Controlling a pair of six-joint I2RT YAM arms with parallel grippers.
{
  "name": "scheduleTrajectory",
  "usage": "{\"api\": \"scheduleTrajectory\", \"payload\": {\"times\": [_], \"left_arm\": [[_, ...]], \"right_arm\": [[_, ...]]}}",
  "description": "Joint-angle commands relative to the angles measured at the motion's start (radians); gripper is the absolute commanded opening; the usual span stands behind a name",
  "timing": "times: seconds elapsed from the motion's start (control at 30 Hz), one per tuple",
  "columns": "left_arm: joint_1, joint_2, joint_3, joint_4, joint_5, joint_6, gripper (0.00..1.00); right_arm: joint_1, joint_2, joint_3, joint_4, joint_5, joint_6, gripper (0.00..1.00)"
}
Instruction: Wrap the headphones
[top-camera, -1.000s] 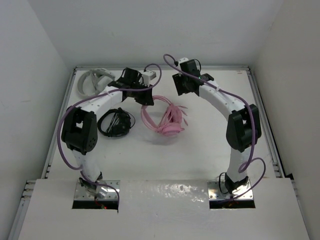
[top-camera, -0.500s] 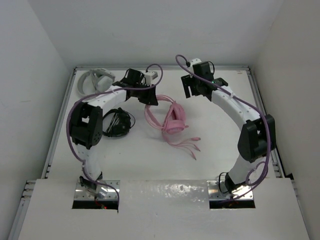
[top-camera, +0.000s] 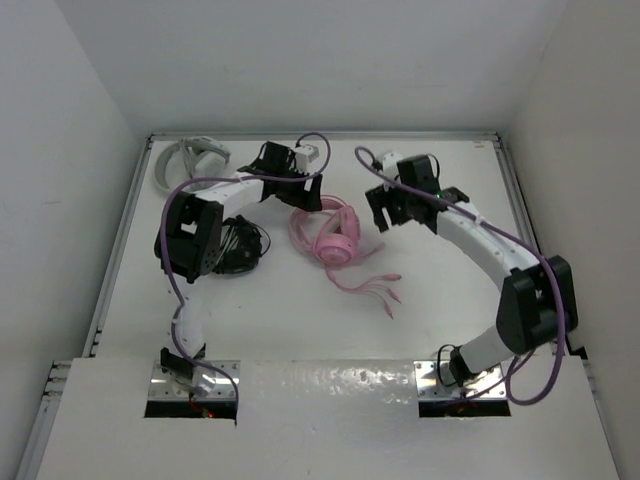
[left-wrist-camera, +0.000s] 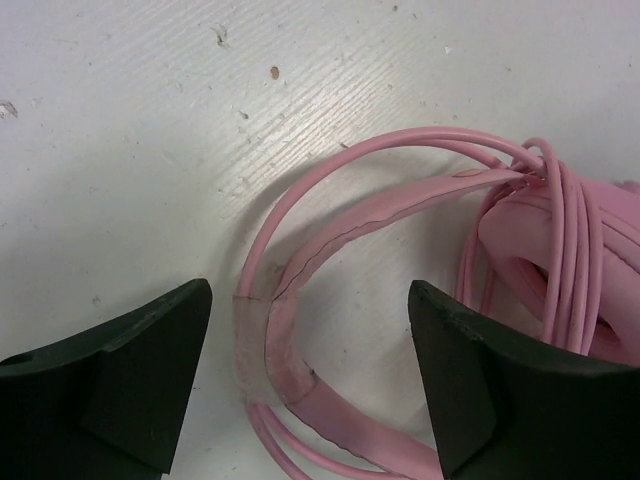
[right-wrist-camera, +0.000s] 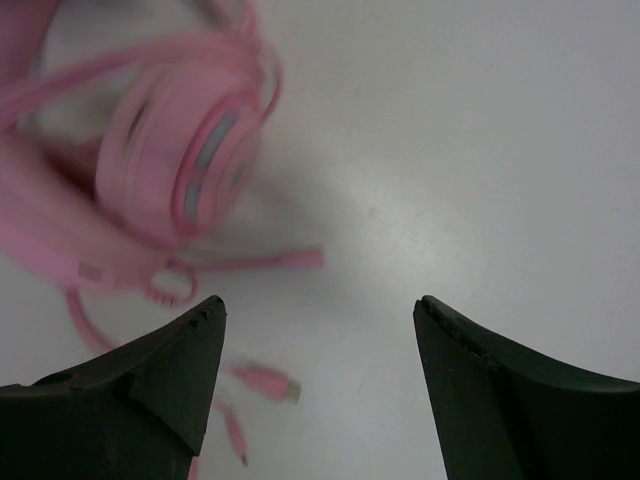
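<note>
The pink headphones (top-camera: 333, 238) lie on the white table between the two arms, with the cable looped round them and its loose ends (top-camera: 375, 290) trailing toward the near side. My left gripper (top-camera: 308, 198) is open at their far-left edge. In the left wrist view its jaws (left-wrist-camera: 308, 296) straddle the thin pink headband (left-wrist-camera: 290, 365) without touching it, beside the cable loops (left-wrist-camera: 570, 230). My right gripper (top-camera: 384, 214) hovers open just right of the headphones. The right wrist view shows it (right-wrist-camera: 320, 306) over bare table, with a blurred earcup (right-wrist-camera: 185, 150) and a cable plug (right-wrist-camera: 268, 381) at left.
Black headphones (top-camera: 236, 246) lie left of the pink ones, under the left arm's elbow. White-grey headphones (top-camera: 190, 160) sit in the far left corner. A raised rim (top-camera: 128, 240) borders the table on the left, far and right sides.
My left gripper has opened and let go of the headband. The cable ends have dropped onto the table. The right arm has swung nearer, coming close to the headphones' right side.
</note>
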Motion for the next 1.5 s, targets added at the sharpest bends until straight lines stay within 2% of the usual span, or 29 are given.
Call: {"api": "scheduleTrajectory", "payload": {"times": [0.0, 0.13, 0.2, 0.23, 0.27, 0.4, 0.5, 0.63, 0.7, 0.73, 0.77, 0.8, 0.87, 0.9, 1.0, 1.13, 1.27, 1.37, 1.4, 1.47], "left_arm": [[-0.006, -0.064, -0.024, 0.058, -0.008, 0.01, 0.79], [0.002, -0.112, 0.005, 0.043, -0.075, 0.001, 0.82], [0.017, -0.13, 0.024, 0.031, -0.091, -0.016, 0.84], [0.023, -0.142, 0.027, 0.028, -0.091, -0.024, 0.84], [0.028, -0.148, 0.024, 0.029, -0.088, -0.027, 0.85], [0.029, -0.145, 0.019, 0.014, -0.102, -0.019, 0.85], [0.031, -0.109, 0.01, -0.001, -0.115, -0.025, 0.83], [0.028, -0.09, -0.005, -0.012, -0.123, -0.03, 0.81], [0.02, -0.084, -0.01, -0.012, -0.143, -0.024, 0.79], [0.017, -0.083, -0.015, -0.012, -0.158, -0.024, 0.77], [0.013, -0.08, -0.016, -0.012, -0.164, -0.021, 0.75], [0.013, -0.073, -0.021, -0.017, -0.169, -0.018, 0.72], [0.011, -0.066, -0.027, -0.032, -0.174, -0.012, 0.68], [0.011, -0.061, -0.037, -0.04, -0.169, -0.012, 0.62], [0.008, -0.05, -0.05, -0.049, -0.171, -0.001, 0.56], [0.0, -0.027, -0.059, -0.046, -0.186, 0.01, 0.38], [-0.007, -0.004, -0.076, -0.049, -0.177, 0.01, 0.32], [-0.011, -0.009, -0.096, -0.034, -0.189, 0.013, 0.22], [-0.012, -0.01, -0.1, -0.029, -0.197, 0.013, 0.14], [-0.012, -0.015, -0.116, -0.017, -0.198, 0.016, 0.07]], "right_arm": [[0.006, -0.119, -0.17, 0.015, -0.282, -0.205, 0.75], [0.012, -0.131, -0.311, -0.008, -0.335, -0.476, 0.76], [0.012, -0.131, -0.359, -0.018, -0.43, -0.583, 0.8], [0.013, -0.122, -0.37, -0.023, -0.468, -0.591, 0.87], [0.021, -0.113, -0.37, -0.024, -0.464, -0.59, 0.99], [0.07, -0.035, -0.37, -0.008, -0.401, -0.596, 0.99], [0.137, 0.053, -0.312, -0.076, -0.351, -0.59, 0.99], [0.231, 0.116, -0.357, -0.02, -0.182, -0.558, 0.99], [0.236, 0.151, -0.367, 0.028, -0.108, -0.516, 0.91], [0.234, 0.16, -0.362, 0.032, -0.091, -0.509, 0.82], [0.236, 0.176, -0.356, 0.017, -0.067, -0.501, 0.64], [0.236, 0.177, -0.345, 0.008, -0.053, -0.496, 0.35], [0.24, 0.171, -0.325, -0.041, -0.041, -0.487, 0.21], [0.251, 0.168, -0.318, -0.063, -0.01, -0.48, 0.01], [0.303, 0.156, -0.296, -0.115, 0.034, -0.432, 0.0], [0.423, 0.139, -0.284, -0.094, 0.115, -0.394, 0.0], [0.556, 0.104, -0.195, -0.054, 0.22, -0.406, 0.0], [0.598, 0.056, -0.138, -0.035, 0.265, -0.446, 0.0], [0.607, 0.03, -0.131, -0.019, 0.298, -0.458, 0.0], [0.61, 0.013, -0.1, 0.014, 0.303, -0.469, 0.0]]}}
